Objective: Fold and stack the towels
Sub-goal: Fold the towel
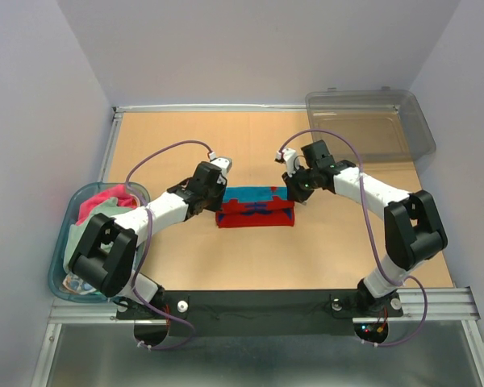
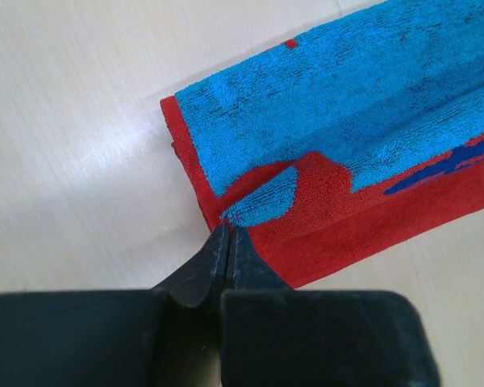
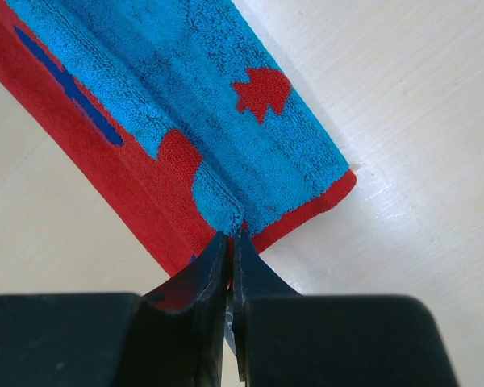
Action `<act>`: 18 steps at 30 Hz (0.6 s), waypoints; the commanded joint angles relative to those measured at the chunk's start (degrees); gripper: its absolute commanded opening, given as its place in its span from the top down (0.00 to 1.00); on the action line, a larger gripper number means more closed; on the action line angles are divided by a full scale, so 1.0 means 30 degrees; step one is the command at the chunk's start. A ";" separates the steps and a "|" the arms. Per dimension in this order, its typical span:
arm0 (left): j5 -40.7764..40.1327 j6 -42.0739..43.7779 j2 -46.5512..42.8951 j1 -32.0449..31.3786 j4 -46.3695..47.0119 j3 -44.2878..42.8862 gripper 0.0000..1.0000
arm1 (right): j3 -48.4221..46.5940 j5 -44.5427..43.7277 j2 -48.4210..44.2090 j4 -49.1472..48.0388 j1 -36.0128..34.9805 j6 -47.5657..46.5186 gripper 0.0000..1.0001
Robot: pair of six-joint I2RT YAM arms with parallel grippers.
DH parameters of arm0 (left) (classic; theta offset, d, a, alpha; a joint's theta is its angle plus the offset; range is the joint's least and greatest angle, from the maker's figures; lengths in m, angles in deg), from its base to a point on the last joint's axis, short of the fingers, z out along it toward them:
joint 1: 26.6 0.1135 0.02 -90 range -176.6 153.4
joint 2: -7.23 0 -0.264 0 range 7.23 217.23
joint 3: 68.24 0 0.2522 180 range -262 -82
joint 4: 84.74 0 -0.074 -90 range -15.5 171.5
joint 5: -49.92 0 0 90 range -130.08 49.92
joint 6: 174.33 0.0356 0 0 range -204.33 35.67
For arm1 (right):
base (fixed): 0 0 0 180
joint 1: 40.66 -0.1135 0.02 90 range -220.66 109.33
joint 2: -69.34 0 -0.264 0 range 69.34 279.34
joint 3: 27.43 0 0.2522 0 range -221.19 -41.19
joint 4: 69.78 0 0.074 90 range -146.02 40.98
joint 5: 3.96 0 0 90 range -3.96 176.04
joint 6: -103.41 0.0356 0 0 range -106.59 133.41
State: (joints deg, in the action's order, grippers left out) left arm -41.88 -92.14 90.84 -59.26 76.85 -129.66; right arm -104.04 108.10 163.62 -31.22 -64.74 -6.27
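Left gripper (image 2: 228,230) pinches one towel (image 2: 347,121) corner; right gripper (image 3: 232,235) — a second corner, same towel.

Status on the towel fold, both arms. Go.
Left gripper shut on red-and-blue towel, left end. Right gripper shut on its right end. Towel part-folded, lying flat. Nothing blocking: tub at left, clear bin back right.
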 commanded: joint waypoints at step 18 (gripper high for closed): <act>-0.0454 -0.0471 0.0165 -0.0390 -0.0677 -0.0110 0.95 | 0.1936 0.0614 -0.0695 -0.0765 -0.0383 0.1814 0.96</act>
State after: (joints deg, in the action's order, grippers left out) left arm -42.95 -92.43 90.90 -59.74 75.69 -129.59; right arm -99.21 109.08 161.55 -32.14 -65.51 -2.14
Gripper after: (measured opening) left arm 0.047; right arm 0.084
